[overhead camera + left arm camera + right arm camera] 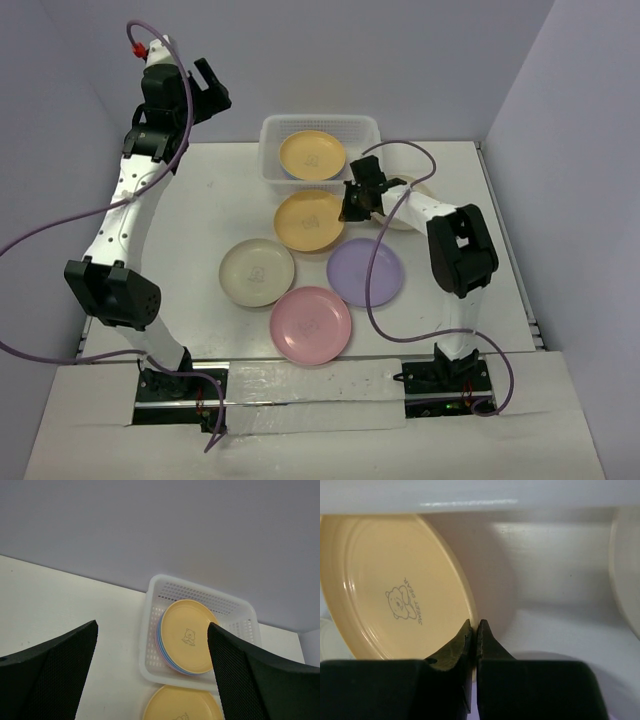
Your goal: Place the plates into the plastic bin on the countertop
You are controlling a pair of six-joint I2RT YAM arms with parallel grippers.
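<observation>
The plastic bin (268, 152) stands at the back of the countertop (200, 200) and holds a stack of plates topped by a yellow-orange plate (312, 155). My right gripper (350, 208) is shut on the right rim of a second yellow-orange plate (305, 222) just in front of the bin. In the right wrist view the fingertips (467, 632) pinch that plate (395, 580), whose held edge looks slightly raised. My left gripper (205, 95) is open and empty, high above the back left. It looks down on the bin (149, 630) and stack (187, 635).
A cream plate (257, 271), a pink plate (311, 324) and a lavender plate (366, 272) lie in front. Another cream plate (408, 212) lies partly under my right arm. Lavender-grey walls close the back and sides.
</observation>
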